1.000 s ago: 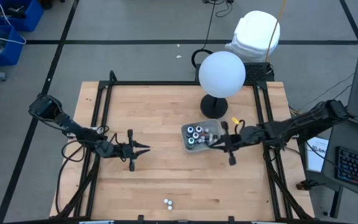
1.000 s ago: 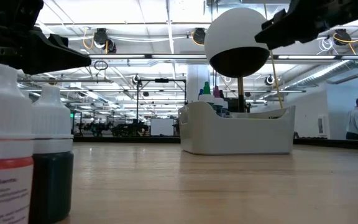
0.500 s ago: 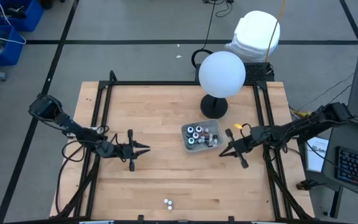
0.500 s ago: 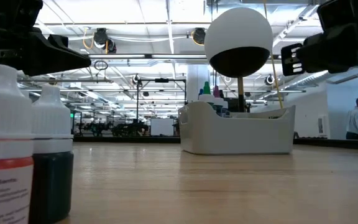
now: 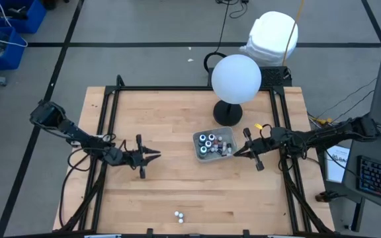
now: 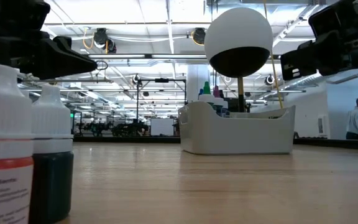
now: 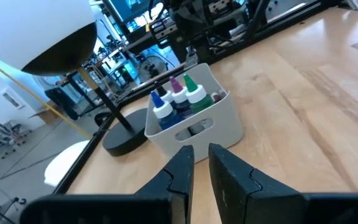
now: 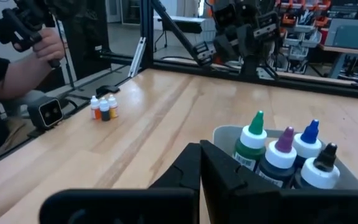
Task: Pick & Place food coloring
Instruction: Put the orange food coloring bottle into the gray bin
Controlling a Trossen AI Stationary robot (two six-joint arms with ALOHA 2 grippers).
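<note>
Right gripper (image 5: 238, 153), fingers pressed together and empty, has backed off tray (image 5: 198, 147) toward 3 o'clock; bottle (image 5: 210, 140) delivered. Left gripper (image 5: 153, 156) fingers slightly spread, idle at 9.

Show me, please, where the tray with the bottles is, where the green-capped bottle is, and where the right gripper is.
tray (image 5: 200, 153): high view, on its bare left rim.
green-capped bottle (image 8: 252, 138): right wrist view, on its white collar.
right gripper (image 5: 236, 153): high view, at its shut fingertips, beside the tray.
</note>
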